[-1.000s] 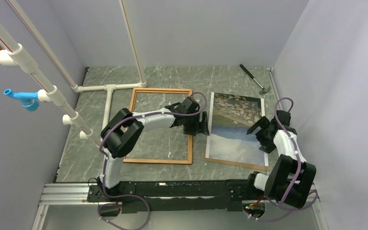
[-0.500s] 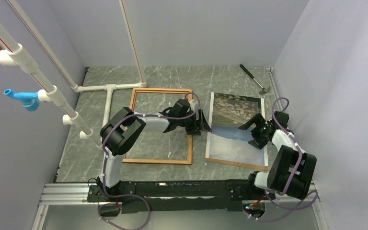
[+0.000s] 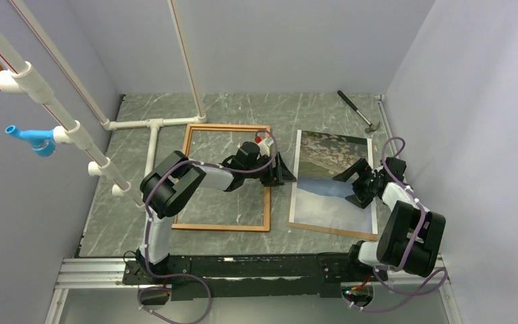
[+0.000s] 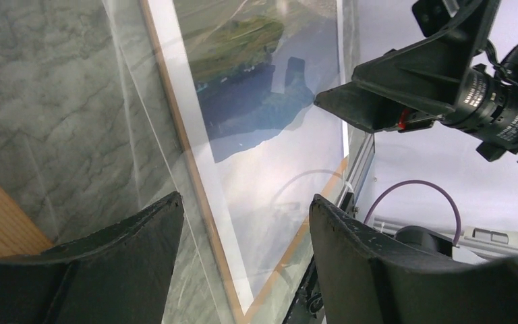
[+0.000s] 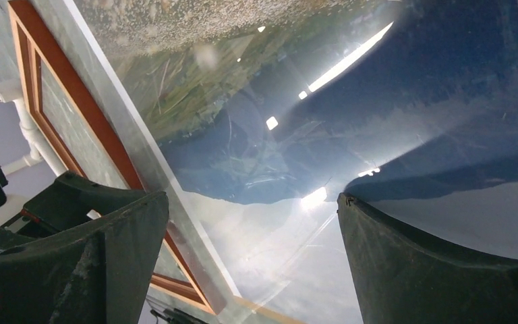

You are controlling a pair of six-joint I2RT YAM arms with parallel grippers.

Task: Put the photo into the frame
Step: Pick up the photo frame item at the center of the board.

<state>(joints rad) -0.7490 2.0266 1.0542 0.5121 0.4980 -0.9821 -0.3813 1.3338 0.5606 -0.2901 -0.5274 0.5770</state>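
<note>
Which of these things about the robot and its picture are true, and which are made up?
1. The photo is already inside the frame. False: it lies on the table to the right of the frame, and the frame is empty.
2. The left gripper and the right gripper are both open. True.
3. A hammer lies near the far right corner of the table. True.
4. The right gripper is lifting the photo into the air. False: it is open over the photo, which lies flat.
</note>
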